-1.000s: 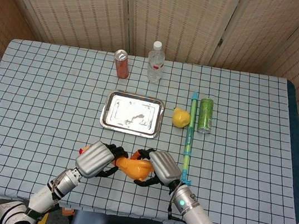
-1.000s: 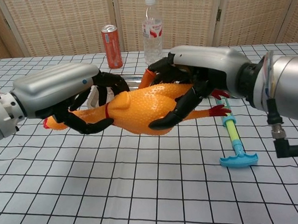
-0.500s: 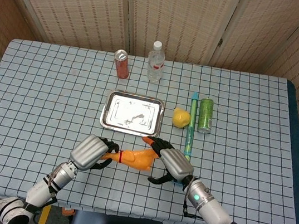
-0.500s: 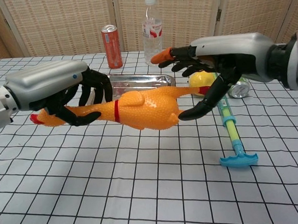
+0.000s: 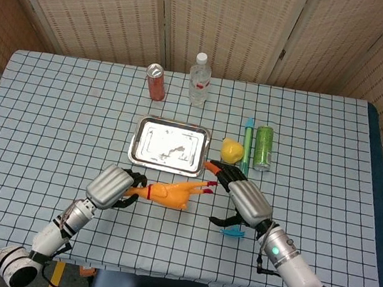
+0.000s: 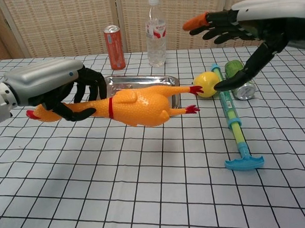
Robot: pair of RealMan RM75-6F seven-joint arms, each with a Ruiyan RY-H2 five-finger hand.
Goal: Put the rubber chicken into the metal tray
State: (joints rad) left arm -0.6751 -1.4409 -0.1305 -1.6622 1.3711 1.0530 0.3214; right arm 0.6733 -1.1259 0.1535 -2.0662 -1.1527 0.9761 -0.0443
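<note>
Both robot hands are wearing smooth silver-grey shells over the back, with black jointed fingers showing beneath. The left robot hand point(image 6: 54, 88) is carrying a small blue dot on its shell. The right robot hand point(image 6: 250, 29) is showing one orange fingertip. A green light is glowing on the right forearm, whose silver wrist is joining white arm casings.

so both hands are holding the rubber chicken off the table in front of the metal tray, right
Not quite: only the left hand holds the rubber chicken, gripping its neck end. The chest view shows the right hand apart from it, fingers spread. The chicken is indeed off the table in front of the metal tray.
</note>
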